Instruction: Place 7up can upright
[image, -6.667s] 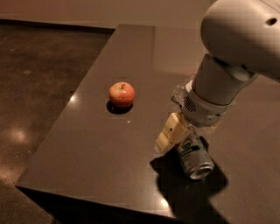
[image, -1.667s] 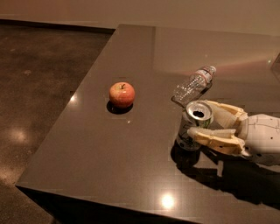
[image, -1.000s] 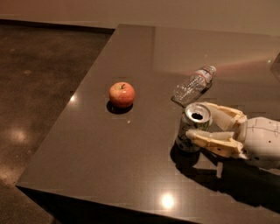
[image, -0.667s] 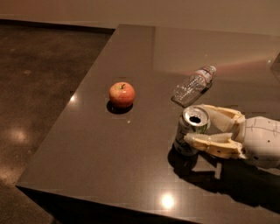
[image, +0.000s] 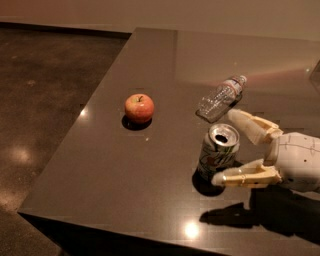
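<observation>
Jaws are standing apart, one cream finger on each side of the small white-and-silver 7up can (image: 214, 156) with green logo; neither looks clamped on it. The gripper (image: 225, 148) is reaching in low from the right edge. The can is standing upright on the dark polished worktop (image: 125, 175), open mouth facing up.

Judgement: placing looks done and the release step is in hand. The next move calls for backing straight out to the right without clipping the can.

A clear plastic water bottle (image: 220, 97) is lying just behind. A red-yellow round apple (image: 139, 107) is sitting well apart to the left.
</observation>
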